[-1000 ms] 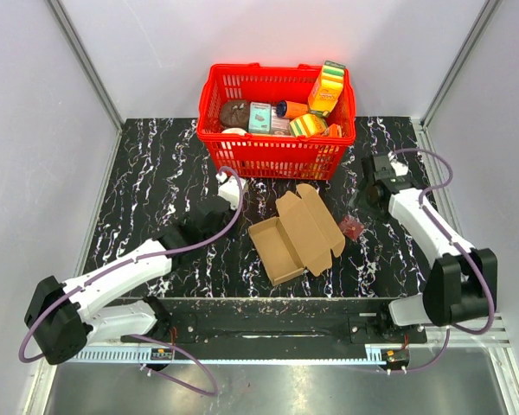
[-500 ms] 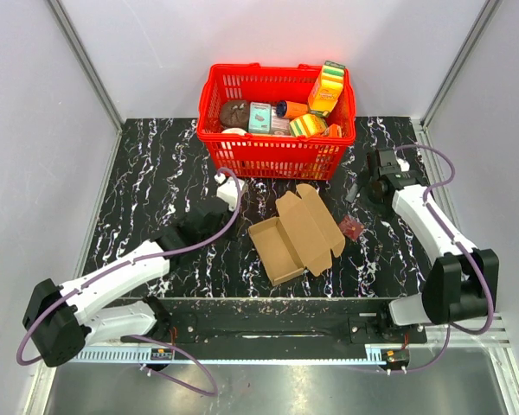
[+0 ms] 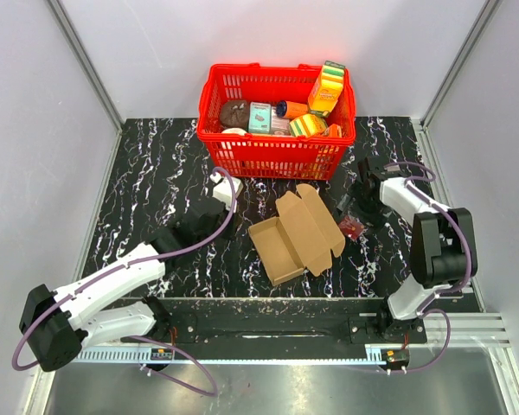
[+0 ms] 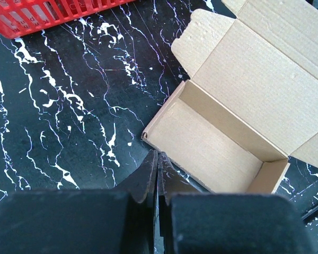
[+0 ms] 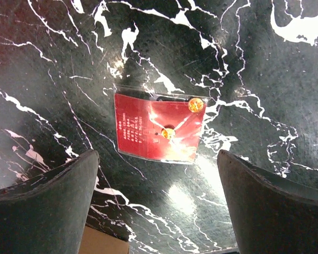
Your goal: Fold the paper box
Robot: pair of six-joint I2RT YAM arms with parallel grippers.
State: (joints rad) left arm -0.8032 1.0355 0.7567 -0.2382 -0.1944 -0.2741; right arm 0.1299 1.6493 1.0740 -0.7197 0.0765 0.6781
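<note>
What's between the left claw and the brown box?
Nothing, just bare black table, seen in the left wrist view. The shut left claw almost touches the paper box.

Table (image 3: 147,181): black top w/ white marble-like veining. Red basket (image 3: 268,156) stands at the far edge, approx ctr, filled w/ small goods. Paper box (image 3: 296,235) lies open in front of the basket, set diag: tray part toward near-L, lid & flaps spread flat toward far-R. Small red packet (image 3: 353,227) lies flat just R of the box, not touching it.
</note>
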